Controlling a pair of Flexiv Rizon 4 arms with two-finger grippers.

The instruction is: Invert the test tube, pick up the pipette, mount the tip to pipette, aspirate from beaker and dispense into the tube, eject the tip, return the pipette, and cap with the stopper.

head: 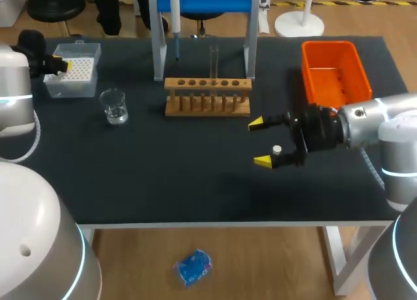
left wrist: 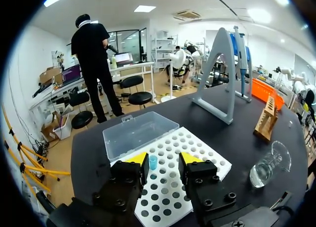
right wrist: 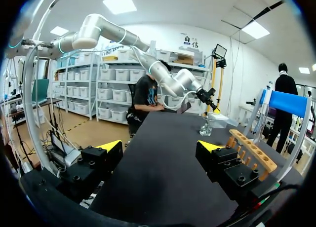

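Left fingers: your left fingers (left wrist: 136, 159) are spread, hovering low over the tip box (left wrist: 197, 145) at the far left corner of the counter (head: 163, 176).
Tip: one blue tip (left wrist: 153, 162) stands in the box's white tray, in the gap between your left fingers; neither finger touches it.
Tip box lid: clear, hinged open, lying flat beyond the tray.
Right fingers: your right fingers (head: 263, 160) are spread wide with nothing between them, over bare counter to the right of the rack and just in front of the orange bin (head: 329, 45).
White piece: a small white round piece (head: 277, 149) shows just beside your nearer right finger; you cannot tell whether it lies on the counter or sits on the finger.
Test tube: the test tube (head: 214, 62) stands upright in the wooden rack (head: 207, 98), near the middle of the counter's far side.
Pipette: the pipette (head: 174, 16) hangs on the stand (head: 158, 45) behind the rack, toward its left leg.
Beaker: the glass beaker (head: 115, 107) stands upright between the tip box and the rack, well apart from both sets of fingers.
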